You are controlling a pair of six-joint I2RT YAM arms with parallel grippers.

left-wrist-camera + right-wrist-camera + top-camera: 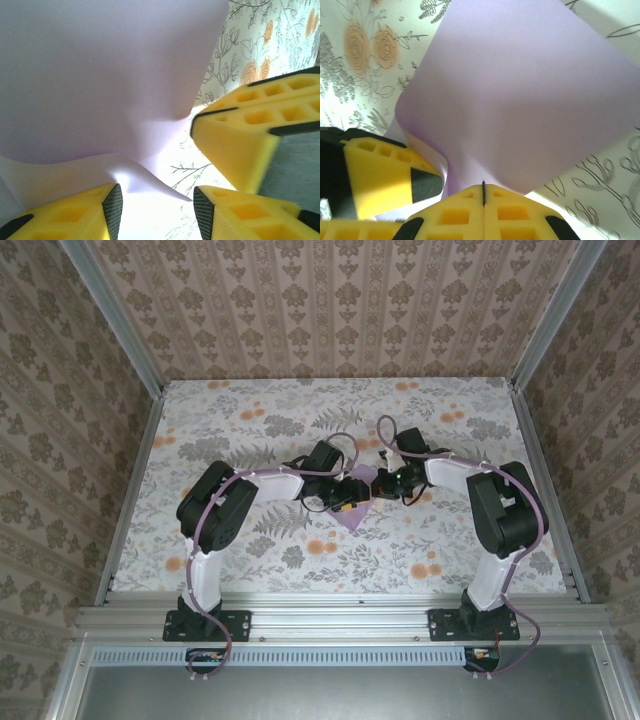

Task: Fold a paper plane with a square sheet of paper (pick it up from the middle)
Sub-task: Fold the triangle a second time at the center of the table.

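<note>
Over the middle of the counter [450, 540], this fold likely goes best with the right jaws pinching firmly while the left jaws close squarely on the drooping corner. The sheet of paper [520, 100] bows upward, its near edge clenched in the right jaws. The left jaws stand released, the corner dipping just ahead of their gap.

Black-and-white arms [218, 510]; lilac cables [345, 437]; yellow claw fingers [235, 215], black pads [202, 207]

A table [250, 410] printed with grey leaves and orange blooms spreads across the middle, with brown patterned walls [330, 300] rising at nine, twelve and three o'clock and a silver metal rail [340, 618] crossing at six.
</note>
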